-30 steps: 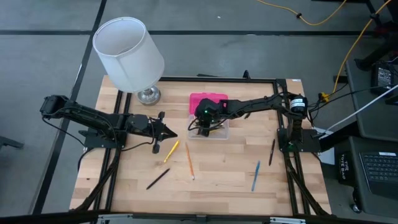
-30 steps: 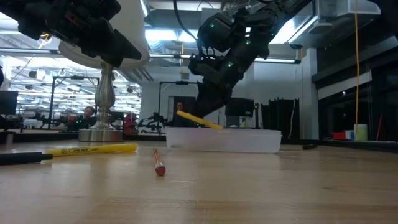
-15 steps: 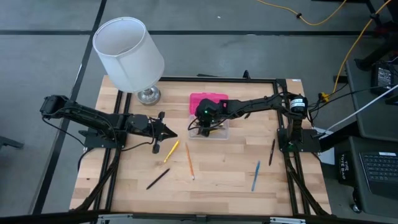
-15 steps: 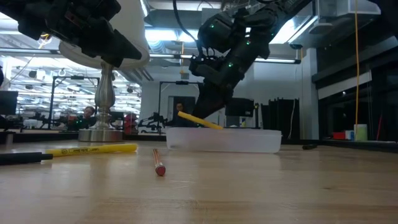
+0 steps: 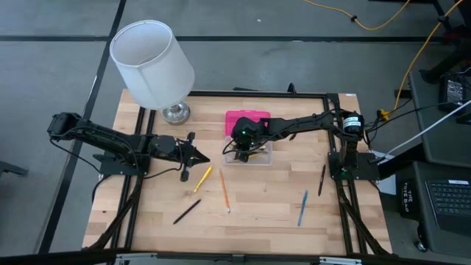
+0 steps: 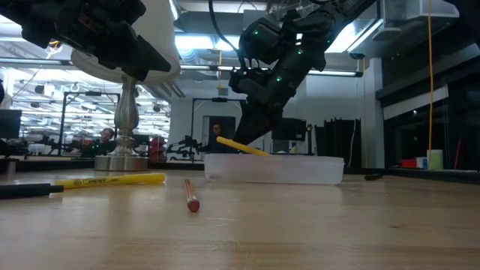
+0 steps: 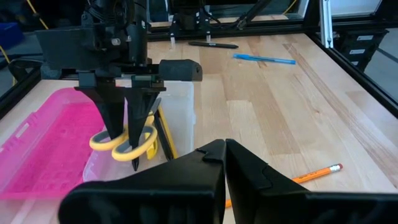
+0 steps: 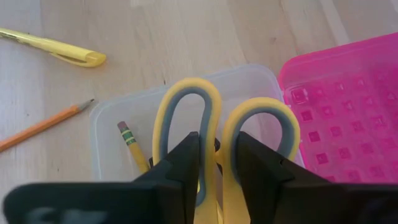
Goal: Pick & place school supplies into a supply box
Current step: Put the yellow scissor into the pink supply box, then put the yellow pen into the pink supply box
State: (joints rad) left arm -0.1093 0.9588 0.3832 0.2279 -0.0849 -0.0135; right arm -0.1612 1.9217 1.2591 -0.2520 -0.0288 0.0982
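Note:
My right gripper (image 5: 241,151) points down over the supply box (image 5: 254,156), a clear tray whose pink lid (image 5: 246,119) lies open toward the far edge, and holds yellow-handled scissors (image 8: 217,118). A yellow pencil (image 8: 132,148) and a black pen (image 7: 163,135) lie in the box. In the low view the scissors' yellow handles slant up over the box wall. My left gripper (image 5: 203,157) hovers shut and empty, above the yellow pen (image 5: 202,179). An orange pencil (image 5: 224,190), two black pens (image 5: 186,212) (image 5: 321,179) and a blue pen (image 5: 302,207) lie flat on the table. My right gripper holds the scissors at their two handle loops. Each finger (image 8: 186,165) stands in one loop, and the loops' inner sides (image 8: 213,115) are pinched between them. The fingers come from above, pointing down. The handles lie at a slant over the box, and the gripper hides the blades.
A lamp with a white shade (image 5: 152,62) and a metal foot (image 5: 175,112) stands at the far left corner, close to the left arm. A black frame (image 5: 335,158) borders the wooden table. Bare wood shows along the near edge, between the loose pens.
In the low view the clear box and the yellow scissors handles slanting above it have shifted slightly toward the table's right, and the right gripper has shifted with them. The left arm has kept still.

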